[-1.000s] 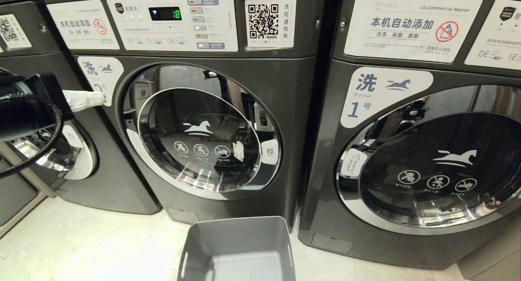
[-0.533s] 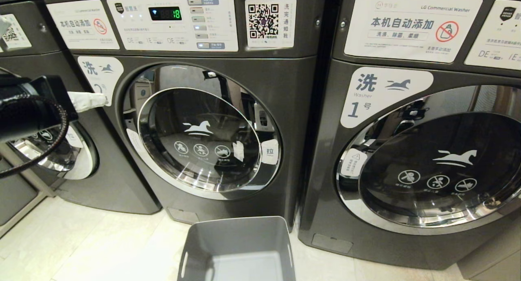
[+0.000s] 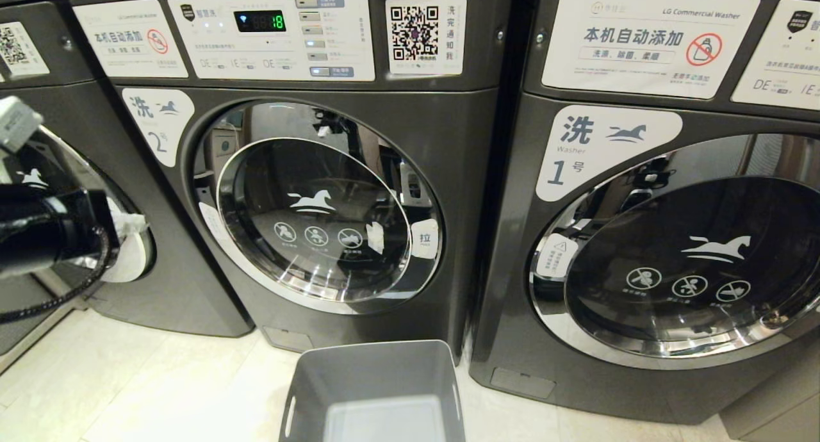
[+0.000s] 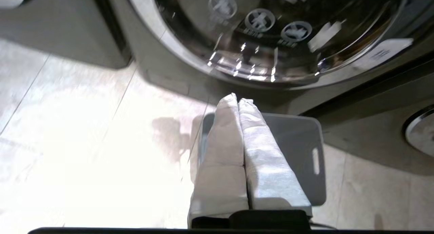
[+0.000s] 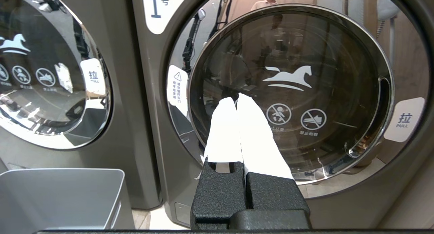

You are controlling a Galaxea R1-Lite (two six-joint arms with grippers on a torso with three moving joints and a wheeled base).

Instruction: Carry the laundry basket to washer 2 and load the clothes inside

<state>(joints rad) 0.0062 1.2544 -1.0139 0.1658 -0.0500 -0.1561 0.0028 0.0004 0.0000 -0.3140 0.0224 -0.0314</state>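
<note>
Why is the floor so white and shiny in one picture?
In the left wrist view, light glares off the floor beside the laundry basket, washing it out. In the right wrist view the glass door of washer 1 mirrors the room. The head view is evenly lit.

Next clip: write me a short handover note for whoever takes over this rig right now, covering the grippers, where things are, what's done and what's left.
Left gripper: shut, holding nothing, hanging to the left of the laundry basket and washer 2.
Right gripper: shut, holding nothing, parked facing washer 1.
Basket: on the floor in front of washer 2; the part in view holds nothing.
Washer 2: door looks closed and its display is lit.
Clothes: not visible in any view; I cannot tell whether they are inside the drum.
Done: basket delivered.
Left: confirm the load is in washer 2.
</note>
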